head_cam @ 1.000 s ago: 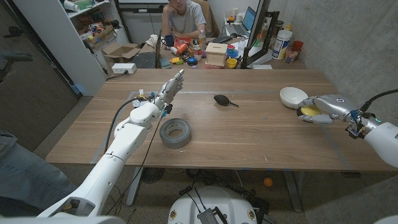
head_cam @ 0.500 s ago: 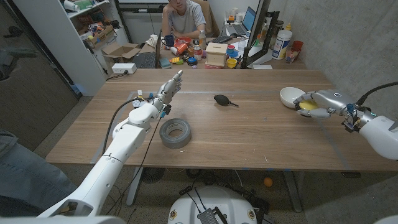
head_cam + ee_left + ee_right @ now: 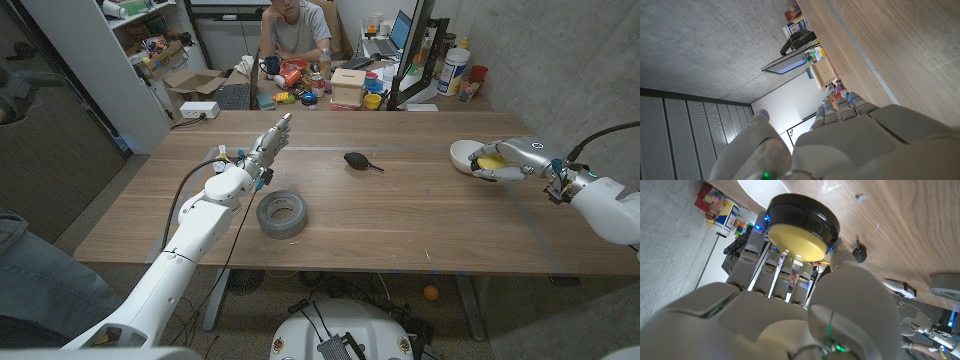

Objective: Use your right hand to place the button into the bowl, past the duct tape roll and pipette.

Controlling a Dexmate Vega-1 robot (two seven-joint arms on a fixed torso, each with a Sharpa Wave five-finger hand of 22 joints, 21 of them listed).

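Observation:
My right hand (image 3: 510,160) grips the button (image 3: 491,162), a yellow disc on a black base, right at the near rim of the white bowl (image 3: 466,153) at the table's right. In the right wrist view the button (image 3: 801,225) sits between the thumb and fingers, with the bowl's rim (image 3: 765,189) just beyond it. The grey duct tape roll (image 3: 282,213) lies left of centre. The black pipette bulb (image 3: 358,160) lies mid-table. My left hand (image 3: 270,146) hovers with fingers stretched out, holding nothing.
A person sits behind the table's far edge, by a cluttered bench with boxes and cups (image 3: 340,85). A cable runs along my left forearm (image 3: 205,205). The far duct tape roll (image 3: 946,284) and pipette (image 3: 859,254) show small in the right wrist view.
My right hand has carried the button up and toward the far left, from beside the bowl to its near rim. The left arm has not moved.

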